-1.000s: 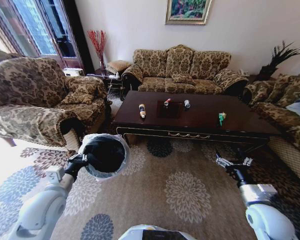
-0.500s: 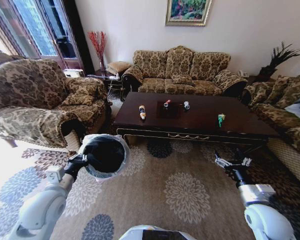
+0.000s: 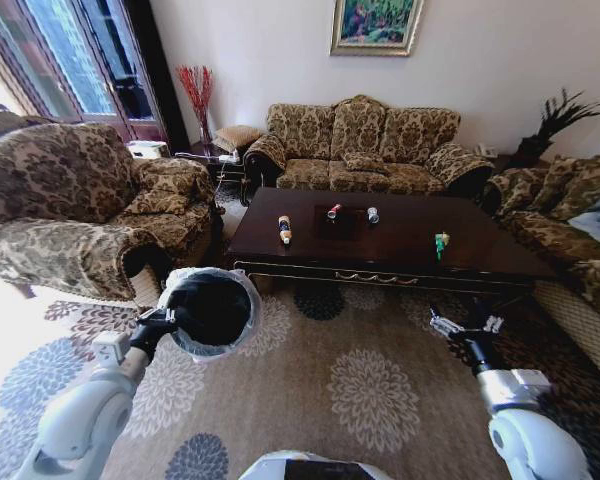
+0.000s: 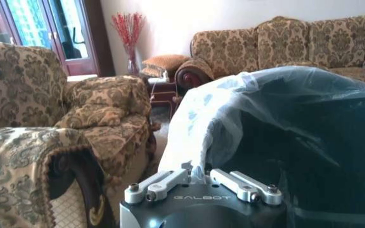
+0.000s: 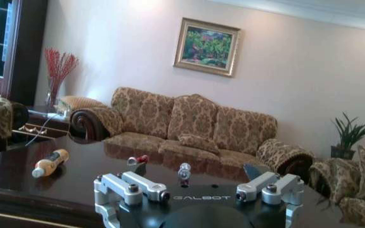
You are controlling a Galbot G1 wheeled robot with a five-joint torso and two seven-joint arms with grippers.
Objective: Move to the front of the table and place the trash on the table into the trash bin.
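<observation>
In the head view, the dark red-brown table (image 3: pixel 400 245) stands ahead across the rug. On it lies the trash: a yellow-and-brown tube (image 3: pixel 284 228), a small red piece (image 3: pixel 334 210), a silvery can (image 3: pixel 373 214) and a green-yellow wrapper (image 3: pixel 441 241). My left gripper (image 3: pixel 168 318) is shut on the rim of the black trash bin (image 3: pixel 212 310) with its whitish liner, held above the rug at lower left. The left wrist view shows that gripper (image 4: pixel 198 183) pinching the liner edge of the bin (image 4: pixel 309 142). My right gripper (image 3: pixel 465 322) hangs open, short of the table's right front.
A patterned armchair (image 3: pixel 70 210) stands to the left, a sofa (image 3: pixel 365 140) behind the table, and another sofa (image 3: pixel 570 230) to the right. Flowered rug (image 3: pixel 370 390) lies between me and the table. The right wrist view looks over the open gripper (image 5: pixel 201 190) at the tube (image 5: pixel 49 163).
The whole head picture has shifted slightly down, so the camera moved a little. Both arms keep the same pose and the bin stays in the left gripper.
</observation>
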